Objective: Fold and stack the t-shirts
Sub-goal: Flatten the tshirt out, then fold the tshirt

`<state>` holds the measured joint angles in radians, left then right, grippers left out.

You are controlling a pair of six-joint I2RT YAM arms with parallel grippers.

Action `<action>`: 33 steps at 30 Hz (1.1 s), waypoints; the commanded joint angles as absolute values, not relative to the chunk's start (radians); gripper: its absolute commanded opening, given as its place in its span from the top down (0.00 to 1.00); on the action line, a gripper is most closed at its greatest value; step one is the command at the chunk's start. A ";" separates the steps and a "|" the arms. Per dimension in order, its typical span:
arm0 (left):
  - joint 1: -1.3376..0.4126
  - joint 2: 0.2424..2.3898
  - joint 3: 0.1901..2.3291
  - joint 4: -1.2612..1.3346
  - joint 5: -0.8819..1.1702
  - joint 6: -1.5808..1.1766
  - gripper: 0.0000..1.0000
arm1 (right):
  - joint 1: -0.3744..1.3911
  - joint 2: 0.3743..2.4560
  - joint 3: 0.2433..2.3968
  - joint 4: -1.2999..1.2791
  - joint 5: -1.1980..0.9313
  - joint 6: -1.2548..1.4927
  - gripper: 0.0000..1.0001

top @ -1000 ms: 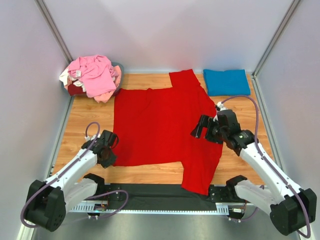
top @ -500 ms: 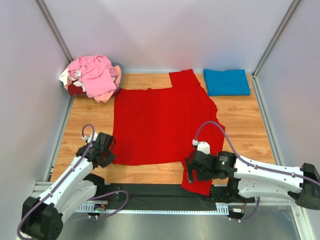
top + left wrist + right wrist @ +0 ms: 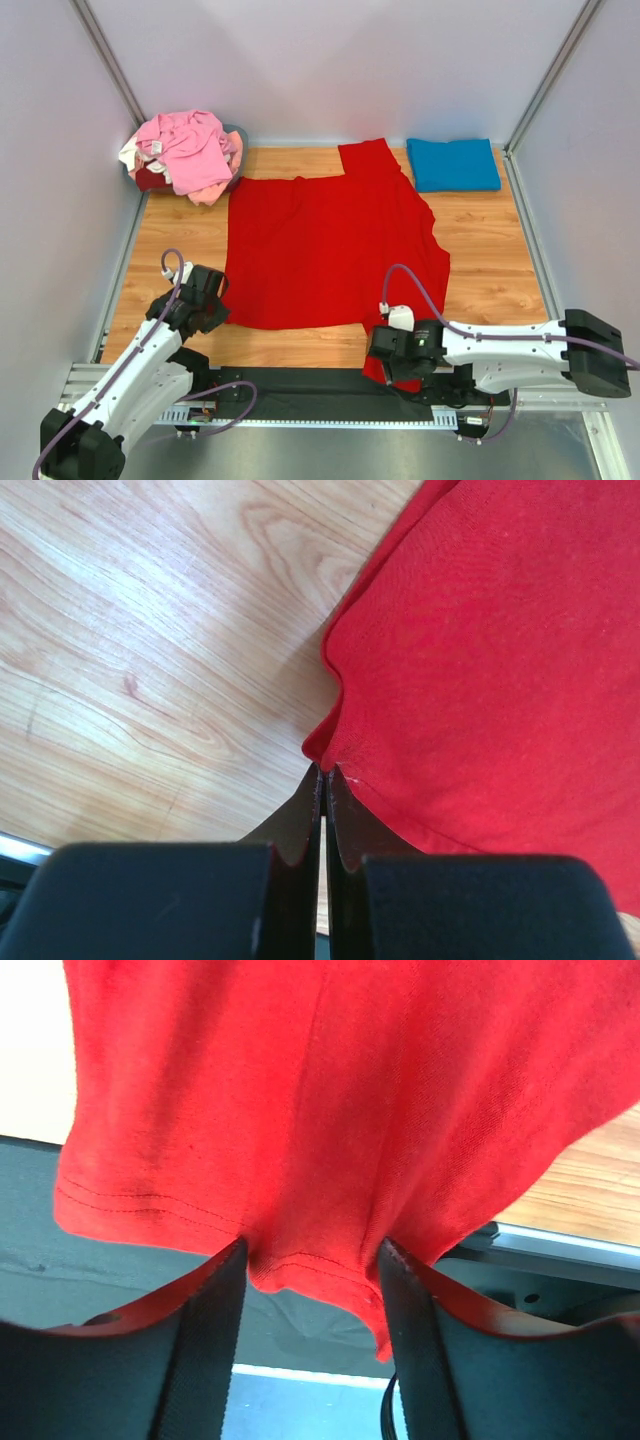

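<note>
Hem grabs closing on both near corners

Far left: loose pile of pink and cream t-shirts (image 3: pixel 185 150), untouched. Near left: left tool (image 3: pixel 322 780) clamped fully shut on the near left corner of the red t-shirt (image 3: pixel 320 250), barely moved from where it was a second ago. Red t-shirt spread mid-counter (image 3: pixel 180 235), right side trailing past the near edge. Near right: right tool (image 3: pixel 312 1260) swung from the shirt's right edge down to its near hem, narrowed from wide to roughly half open, straddling the hem, not yet pinching. Far right: folded blue t-shirt (image 3: pixel 453 164). Probably setting up a two-corner lift for the first fold.
</note>
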<state>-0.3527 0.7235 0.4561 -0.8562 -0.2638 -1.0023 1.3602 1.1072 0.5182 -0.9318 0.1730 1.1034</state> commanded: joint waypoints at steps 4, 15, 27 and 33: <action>-0.350 0.718 0.471 -0.857 -0.259 -0.980 1.00 | 1.373 1.192 0.443 -0.798 0.175 1.138 0.65; -0.350 0.669 0.558 -0.914 -0.225 -0.989 1.00 | 1.365 1.036 0.672 -1.182 0.401 1.177 1.00; -0.347 0.819 0.762 -0.922 -0.261 -0.890 1.00 | 0.910 1.071 1.047 -1.172 0.390 0.787 1.00; -0.315 0.936 0.828 -0.867 -0.253 -0.830 1.00 | 0.802 1.280 1.299 -1.180 0.477 0.592 0.99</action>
